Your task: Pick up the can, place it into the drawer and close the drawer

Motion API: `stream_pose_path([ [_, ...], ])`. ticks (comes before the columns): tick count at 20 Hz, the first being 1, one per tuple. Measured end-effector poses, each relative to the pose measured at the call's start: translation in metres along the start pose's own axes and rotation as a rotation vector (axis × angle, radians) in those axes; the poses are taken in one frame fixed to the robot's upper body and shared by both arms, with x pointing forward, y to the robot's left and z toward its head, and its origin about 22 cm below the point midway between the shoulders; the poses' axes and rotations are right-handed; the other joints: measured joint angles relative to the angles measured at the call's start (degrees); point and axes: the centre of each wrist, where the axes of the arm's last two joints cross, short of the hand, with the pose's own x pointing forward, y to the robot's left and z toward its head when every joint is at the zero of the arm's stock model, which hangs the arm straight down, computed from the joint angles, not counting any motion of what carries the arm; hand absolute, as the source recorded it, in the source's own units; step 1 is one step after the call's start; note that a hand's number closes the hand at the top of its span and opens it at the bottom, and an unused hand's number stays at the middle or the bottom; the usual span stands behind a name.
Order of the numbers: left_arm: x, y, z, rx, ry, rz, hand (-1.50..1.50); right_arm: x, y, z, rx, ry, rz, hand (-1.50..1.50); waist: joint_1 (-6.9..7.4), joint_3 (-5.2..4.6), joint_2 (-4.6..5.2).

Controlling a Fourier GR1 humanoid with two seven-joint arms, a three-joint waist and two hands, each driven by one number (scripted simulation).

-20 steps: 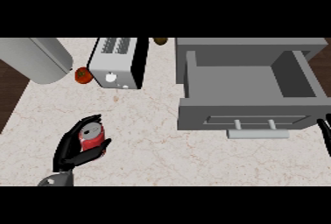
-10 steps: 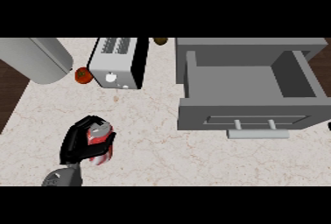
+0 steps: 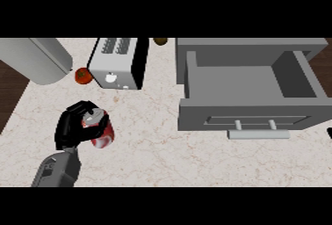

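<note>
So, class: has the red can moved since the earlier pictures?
Yes. The can, held in the left hand, has tipped and shifted slightly right, toward the open drawer; the toaster stayed put.

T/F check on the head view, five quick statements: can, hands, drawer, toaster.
1. The left hand is curled round the red can. True.
2. The can already lies inside the drawer. False: it is in the left hand, over the counter, well left of the drawer.
3. The drawer is open and shows nothing inside. True.
4. The toaster stands to the right of the drawer. False: it stands to the drawer's left, near the counter's far edge.
5. The right hand is gripping the drawer handle. False: only a dark sliver shows at the view's right edge, apart from the handle.
</note>
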Motion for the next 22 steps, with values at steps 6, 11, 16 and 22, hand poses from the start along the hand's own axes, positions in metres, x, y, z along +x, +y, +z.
stream_pose_path([
  [6,0.035,-0.030,-0.018,-0.063,-0.034,-0.006,1.50,0.006,0.000,-0.001,-0.011,-0.006,0.002,-1.50,0.12,0.01,-0.06],
  [11,0.071,-0.067,-0.023,-0.119,-0.084,-0.027,1.50,0.007,0.002,-0.003,-0.014,-0.017,0.006,-1.50,0.21,0.02,-0.08],
  [16,0.106,-0.105,-0.031,-0.159,-0.113,-0.040,1.50,0.008,0.001,0.001,-0.013,-0.015,0.007,-1.50,0.01,0.01,-0.07],
  [22,0.153,-0.149,-0.044,-0.218,-0.119,-0.048,1.50,0.006,-0.001,-0.001,-0.017,-0.017,0.007,-1.50,-0.14,0.02,-0.04],
])
